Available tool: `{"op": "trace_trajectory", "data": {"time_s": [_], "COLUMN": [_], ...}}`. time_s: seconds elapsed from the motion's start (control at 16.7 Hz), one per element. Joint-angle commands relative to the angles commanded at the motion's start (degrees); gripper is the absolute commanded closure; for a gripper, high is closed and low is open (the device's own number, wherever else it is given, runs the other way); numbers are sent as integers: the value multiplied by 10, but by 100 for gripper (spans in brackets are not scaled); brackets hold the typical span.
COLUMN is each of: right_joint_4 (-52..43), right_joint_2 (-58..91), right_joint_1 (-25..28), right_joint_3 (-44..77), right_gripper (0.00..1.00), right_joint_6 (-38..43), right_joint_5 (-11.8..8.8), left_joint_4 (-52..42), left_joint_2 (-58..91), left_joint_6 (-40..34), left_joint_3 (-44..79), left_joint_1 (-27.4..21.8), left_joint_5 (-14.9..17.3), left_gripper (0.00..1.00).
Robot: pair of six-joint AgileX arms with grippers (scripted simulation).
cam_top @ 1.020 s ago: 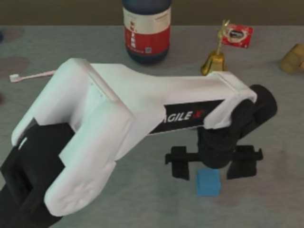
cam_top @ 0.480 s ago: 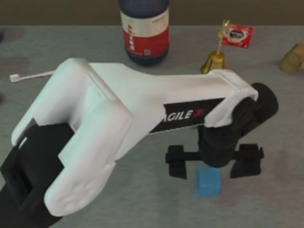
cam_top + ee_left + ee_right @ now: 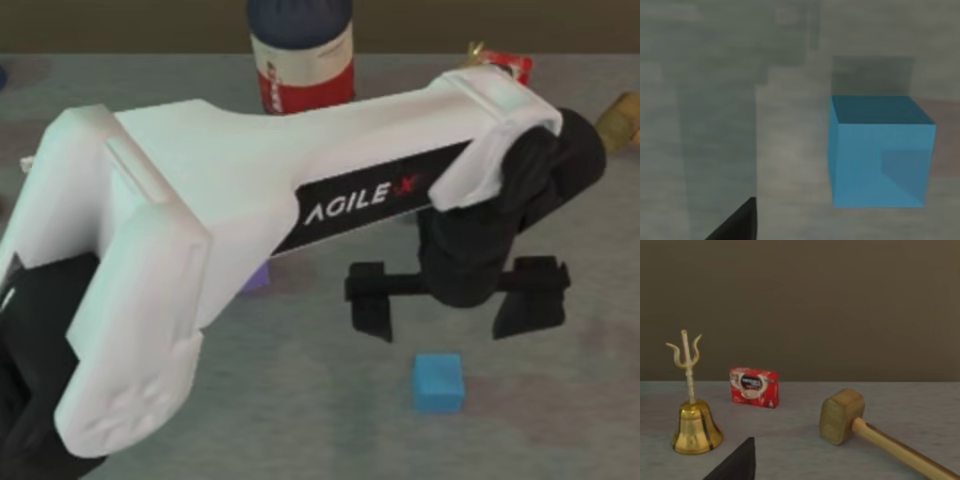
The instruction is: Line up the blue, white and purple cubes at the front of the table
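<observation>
A large white AgileX left arm reaches in from the left across a grey-green tabletop [image 3: 300, 420], seen from above. Its black left end effector [image 3: 455, 312] hangs with fingers spread wide apart and nothing between them. The small bright blue cube [image 3: 438, 382] sits on the tabletop near the front edge, just in front of the end effector and apart from it, roughly centred under the gap between the fingers. The left wrist view shows the blue cube [image 3: 880, 152] standing alone, square on the surface, untouched.

A sliver of lilac, probably the purple cube [image 3: 256, 277], peeks from under the arm, well to the left of the blue one; most of it is hidden. The white cube is not visible in any view. The left end effector looks nearest the blue cube; a reach for the purple cube would go leftward and back from the blue cube.

The right end effector shows only as a dark fingertip [image 3: 735, 464] in its own wrist view; whether it is open cannot be told. That view faces a brass bell [image 3: 694, 429], a red box [image 3: 754, 386] and a wooden mallet [image 3: 842, 415]. A dark bottle [image 3: 300, 50] stands at the back.
</observation>
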Motion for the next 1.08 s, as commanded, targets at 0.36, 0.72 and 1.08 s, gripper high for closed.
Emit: {"op": "trace_trajectory", "data": {"time_s": [0.36, 0.72, 1.08], "right_joint_4": [-12, -124, -305], "right_joint_2": [17, 212, 579], "right_joint_1": [4, 43, 106], "right_joint_3": [17, 199, 494], "right_gripper": [0, 0, 0], "right_joint_6": [-5, -50, -122], "right_joint_5": [0, 0, 0], "left_joint_4": [10, 107, 279], "left_joint_2": [-14, -195, -554], "left_joint_6": [2, 34, 133], "left_joint_3": [-16, -179, -482], "left_joint_1": [5, 98, 255], "left_joint_5": [-1, -7, -10], "left_gripper": [0, 0, 0]}}
